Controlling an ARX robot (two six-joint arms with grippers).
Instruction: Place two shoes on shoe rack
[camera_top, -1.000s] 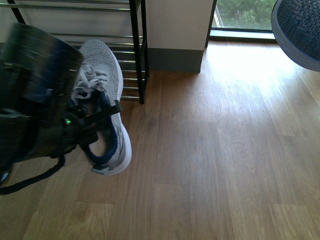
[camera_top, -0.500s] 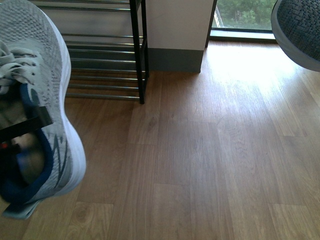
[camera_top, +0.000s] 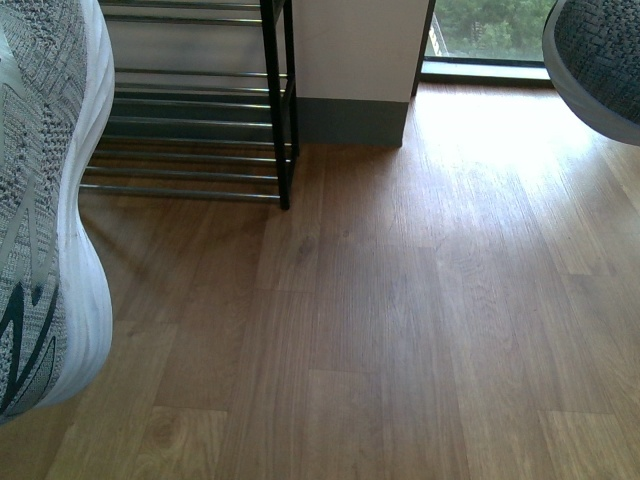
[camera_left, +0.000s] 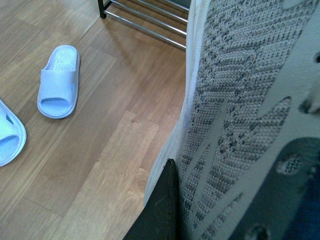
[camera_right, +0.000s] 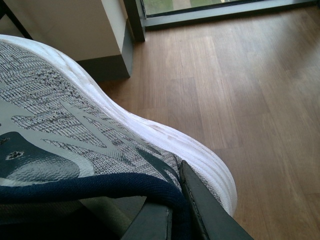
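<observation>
Your left pincer (camera_left: 172, 195) shows only one dark finger, laid against the knit side of the left sneaker (camera_top: 40, 200), so it seems clamped on it. That shoe hangs above the floor (camera_top: 400, 330), near the shoe rack (camera_top: 282, 100). Your right pincer (camera_right: 175, 205) pinches the navy collar of the right sneaker (camera_top: 600, 60), raised well apart from the rack.

At your left edge a grey sneaker (camera_top: 40, 200) looms close, its white sole turned right. A second sneaker (camera_top: 600, 50) shows at the far right corner. The shoe rack (camera_top: 283, 110) stands far left on the wooden floor (camera_top: 400, 330).
</observation>
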